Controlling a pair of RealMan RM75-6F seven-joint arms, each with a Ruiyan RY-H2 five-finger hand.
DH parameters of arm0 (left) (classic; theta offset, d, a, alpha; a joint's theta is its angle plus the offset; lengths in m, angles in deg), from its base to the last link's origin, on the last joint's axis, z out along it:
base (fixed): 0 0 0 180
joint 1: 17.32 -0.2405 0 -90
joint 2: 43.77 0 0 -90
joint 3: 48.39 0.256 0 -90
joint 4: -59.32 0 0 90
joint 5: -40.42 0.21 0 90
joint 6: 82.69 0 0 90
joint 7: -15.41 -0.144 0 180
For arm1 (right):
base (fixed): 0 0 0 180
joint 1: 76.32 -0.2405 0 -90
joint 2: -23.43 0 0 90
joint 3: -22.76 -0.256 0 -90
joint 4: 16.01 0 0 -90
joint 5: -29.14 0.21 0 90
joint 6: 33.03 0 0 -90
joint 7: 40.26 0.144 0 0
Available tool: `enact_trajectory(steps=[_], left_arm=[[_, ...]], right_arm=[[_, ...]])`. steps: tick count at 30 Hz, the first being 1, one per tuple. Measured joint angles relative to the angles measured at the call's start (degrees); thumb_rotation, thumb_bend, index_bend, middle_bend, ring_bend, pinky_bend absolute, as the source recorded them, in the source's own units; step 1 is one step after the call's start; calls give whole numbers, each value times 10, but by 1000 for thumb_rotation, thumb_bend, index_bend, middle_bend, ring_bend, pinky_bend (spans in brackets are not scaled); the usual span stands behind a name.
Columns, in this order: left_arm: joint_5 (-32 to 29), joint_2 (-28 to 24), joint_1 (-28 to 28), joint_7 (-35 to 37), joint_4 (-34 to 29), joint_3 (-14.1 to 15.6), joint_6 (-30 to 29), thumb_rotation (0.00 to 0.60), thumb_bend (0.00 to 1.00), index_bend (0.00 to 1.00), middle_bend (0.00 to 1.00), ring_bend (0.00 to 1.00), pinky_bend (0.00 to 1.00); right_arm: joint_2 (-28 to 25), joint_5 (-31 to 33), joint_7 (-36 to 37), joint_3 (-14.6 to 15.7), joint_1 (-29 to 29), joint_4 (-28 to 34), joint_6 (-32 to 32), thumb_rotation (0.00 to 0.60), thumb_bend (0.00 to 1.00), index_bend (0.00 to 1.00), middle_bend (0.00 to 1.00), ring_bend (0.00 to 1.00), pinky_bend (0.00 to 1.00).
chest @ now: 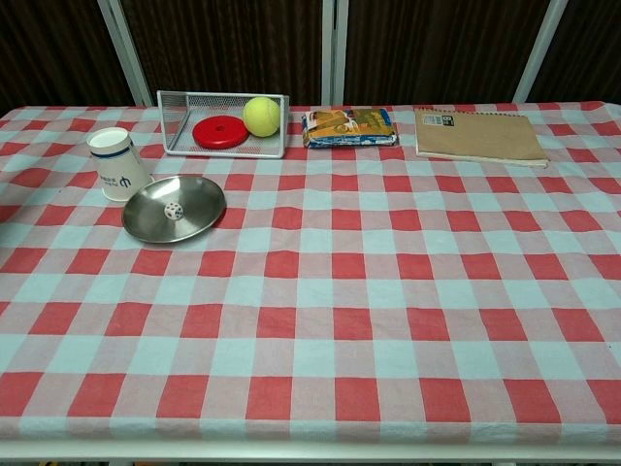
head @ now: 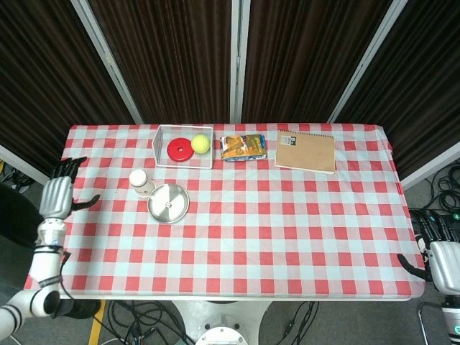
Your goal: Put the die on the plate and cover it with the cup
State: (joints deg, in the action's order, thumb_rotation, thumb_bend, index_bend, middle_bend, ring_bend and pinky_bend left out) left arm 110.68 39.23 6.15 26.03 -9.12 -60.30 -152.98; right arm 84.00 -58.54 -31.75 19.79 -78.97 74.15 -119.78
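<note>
Both hands read empty with fingers apart from the head view, left hand off the table's edge, right hand raised; from the chest view we log the die on the plate, cup upright beside it.

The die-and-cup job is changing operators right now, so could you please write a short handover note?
Left hand: open, holding nothing, at the table's left edge.
Right hand: beyond the right edge, holding nothing; its fingers are hard to read.
Die: on the plate.
Cup: mouth down on the cloth beside the plate, not over the die.
Done: die placed.
Left: lift the cup and cover the die.
</note>
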Motion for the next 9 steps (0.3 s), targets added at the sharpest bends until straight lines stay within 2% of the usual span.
enact_trajectory(steps=[4,9], left_arm=[[22,-49,-69,-51,-69,38,-69,600,187,158,147,60,60],[57,-85,-134,-85,-147,82,-146,600,186,171,155,60,56]], right_arm=[[15,-16,35,1,-4,-30,-3,600,126,78,90,0,119],[28,-32,62,1,-11,-60,-9,600,127,78,89,0,119]])
